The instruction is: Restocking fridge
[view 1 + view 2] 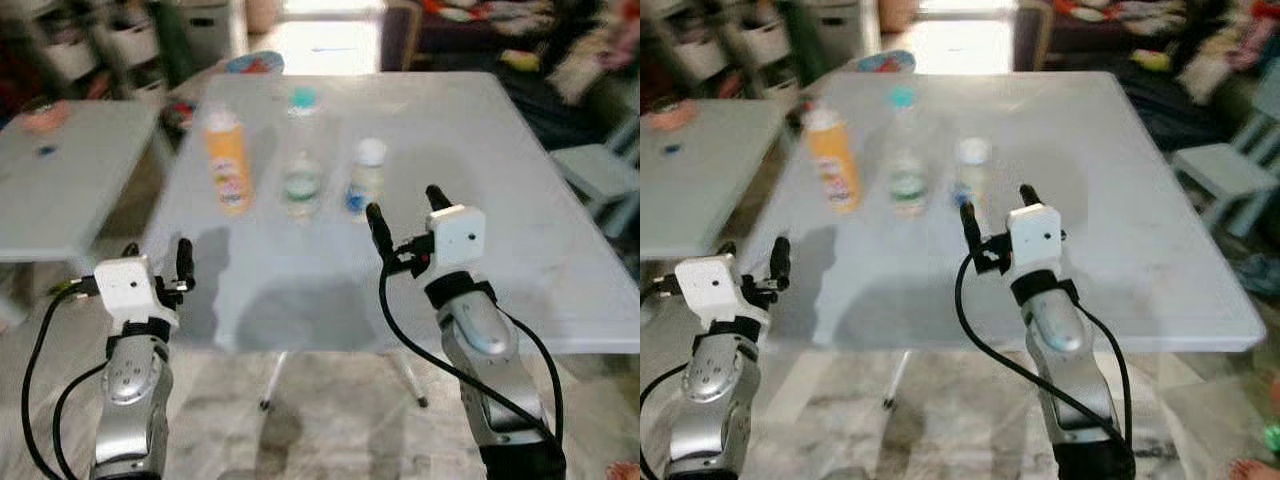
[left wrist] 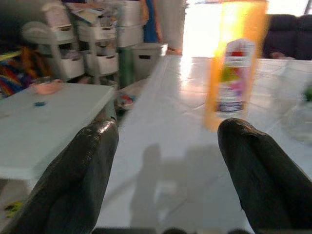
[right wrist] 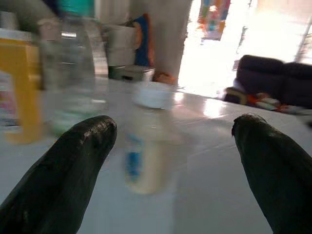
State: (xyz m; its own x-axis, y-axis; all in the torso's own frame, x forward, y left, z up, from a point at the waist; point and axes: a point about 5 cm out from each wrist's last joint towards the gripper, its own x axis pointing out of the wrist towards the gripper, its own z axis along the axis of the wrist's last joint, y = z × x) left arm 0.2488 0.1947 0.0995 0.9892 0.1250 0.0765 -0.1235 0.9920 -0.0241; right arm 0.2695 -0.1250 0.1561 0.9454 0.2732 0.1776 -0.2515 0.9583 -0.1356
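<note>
Three bottles stand in a row on the white table point(image 1: 500, 200): an orange bottle point(image 1: 228, 160) on the left, a clear water bottle point(image 1: 301, 165) with a teal cap in the middle, and a small white-capped bottle point(image 1: 366, 180) with a blue label on the right. My right gripper point(image 1: 407, 213) is open, raised over the table's near part just short of the small bottle point(image 3: 148, 141). My left gripper point(image 1: 157, 258) is open at the table's near left edge, facing the orange bottle point(image 2: 237, 63). Neither holds anything. The pictures are blurred.
A second white table point(image 1: 70, 170) with a pink bowl point(image 1: 45, 115) stands to the left. A pale blue chair point(image 1: 600, 170) is at the right. Storage shelves point(image 2: 97, 53) and a dark sofa point(image 3: 278, 83) lie beyond. Folding legs point(image 1: 270, 380) show under the table.
</note>
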